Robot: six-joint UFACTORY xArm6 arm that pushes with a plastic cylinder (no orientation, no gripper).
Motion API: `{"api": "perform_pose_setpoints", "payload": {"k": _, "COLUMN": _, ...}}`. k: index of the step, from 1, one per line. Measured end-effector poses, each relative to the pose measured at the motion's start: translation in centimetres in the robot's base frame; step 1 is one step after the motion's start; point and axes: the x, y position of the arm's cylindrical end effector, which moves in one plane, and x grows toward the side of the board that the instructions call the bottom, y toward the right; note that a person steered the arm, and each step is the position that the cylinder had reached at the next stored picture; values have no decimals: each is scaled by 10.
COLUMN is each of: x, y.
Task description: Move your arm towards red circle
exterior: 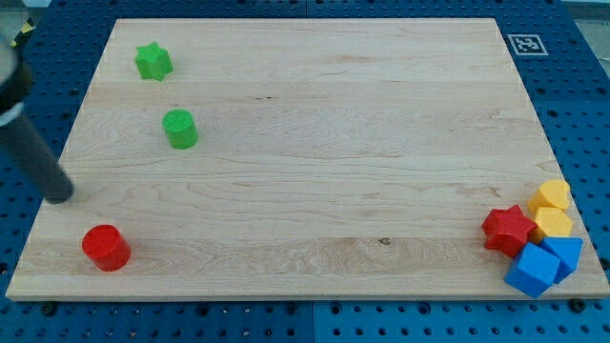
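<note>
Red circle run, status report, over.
My tip at board's left edge, above-left of red circle, not touching. Nothing between them. Green cylinder sits farther up.

No readable words or numbers, only a black-and-white square marker [526, 44] just right of the board's [315, 152] top-right corner

Pale smooth wooden board [315, 143]; matt, probably plastic red circle [105, 248].

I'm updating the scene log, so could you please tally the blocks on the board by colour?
Green: 2, a star and a cylinder.
Red: 2, a circle and a star.
Yellow: 2, upper and lower.
Blue: 2, left and right.
Total: 8
</note>
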Motion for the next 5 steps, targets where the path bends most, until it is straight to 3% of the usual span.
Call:
{"api": "perform_pose_setpoints", "payload": {"k": 3, "x": 60, "y": -8}}
{"api": "perform_pose_setpoints", "payload": {"k": 5, "x": 76, "y": 39}}
